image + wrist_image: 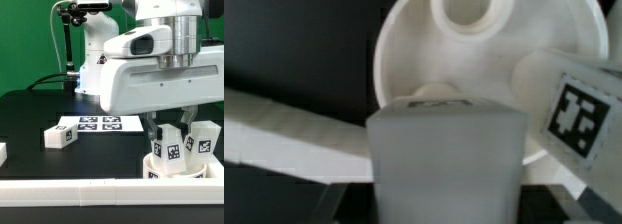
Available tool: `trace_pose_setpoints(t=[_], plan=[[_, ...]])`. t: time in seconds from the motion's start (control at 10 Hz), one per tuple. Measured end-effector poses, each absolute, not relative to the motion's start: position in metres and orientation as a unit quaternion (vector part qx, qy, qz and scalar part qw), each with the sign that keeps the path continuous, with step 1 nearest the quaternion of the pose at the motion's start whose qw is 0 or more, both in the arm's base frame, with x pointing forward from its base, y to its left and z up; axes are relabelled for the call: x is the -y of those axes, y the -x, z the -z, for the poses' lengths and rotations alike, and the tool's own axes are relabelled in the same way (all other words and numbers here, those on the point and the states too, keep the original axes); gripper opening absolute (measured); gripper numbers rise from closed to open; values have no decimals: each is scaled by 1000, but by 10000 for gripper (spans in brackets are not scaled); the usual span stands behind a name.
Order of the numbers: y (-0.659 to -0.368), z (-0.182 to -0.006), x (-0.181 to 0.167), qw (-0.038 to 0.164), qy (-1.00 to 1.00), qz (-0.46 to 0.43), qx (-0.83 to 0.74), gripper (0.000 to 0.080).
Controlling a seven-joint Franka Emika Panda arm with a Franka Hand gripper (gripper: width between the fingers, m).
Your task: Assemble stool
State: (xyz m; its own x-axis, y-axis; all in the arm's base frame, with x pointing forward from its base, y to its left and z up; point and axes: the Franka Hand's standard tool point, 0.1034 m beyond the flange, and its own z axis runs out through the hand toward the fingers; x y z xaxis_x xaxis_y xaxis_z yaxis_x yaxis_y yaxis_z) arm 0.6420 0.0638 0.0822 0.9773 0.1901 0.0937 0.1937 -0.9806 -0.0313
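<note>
- black table [30, 115]: beneath jaws
- marker board [98, 124]: flat on table, near, exterior view's left of jaws
- white border rail [70, 187]: table edge, camera-side of jaws

Smooth white plastic leg [446, 150], matt black table [40, 110]

The thick round white seat [180, 170] lies flat at the exterior view's right, and the wrist view shows a round hole [473, 15] near its rim. A white block leg [170, 150] with a black-and-white tag stands upright on it, clamped in the gripper [168, 128], with a second tagged leg [205, 140] just beside it, slightly tilted. A third leg [60, 137] lies on its side, well apart toward the exterior view's left.
</note>
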Motion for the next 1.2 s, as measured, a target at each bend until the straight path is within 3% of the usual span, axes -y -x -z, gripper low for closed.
trace_pose_setpoints(t=[1.2], plan=[[-640, -81, -74, 55, 932, 24, -358, 337]])
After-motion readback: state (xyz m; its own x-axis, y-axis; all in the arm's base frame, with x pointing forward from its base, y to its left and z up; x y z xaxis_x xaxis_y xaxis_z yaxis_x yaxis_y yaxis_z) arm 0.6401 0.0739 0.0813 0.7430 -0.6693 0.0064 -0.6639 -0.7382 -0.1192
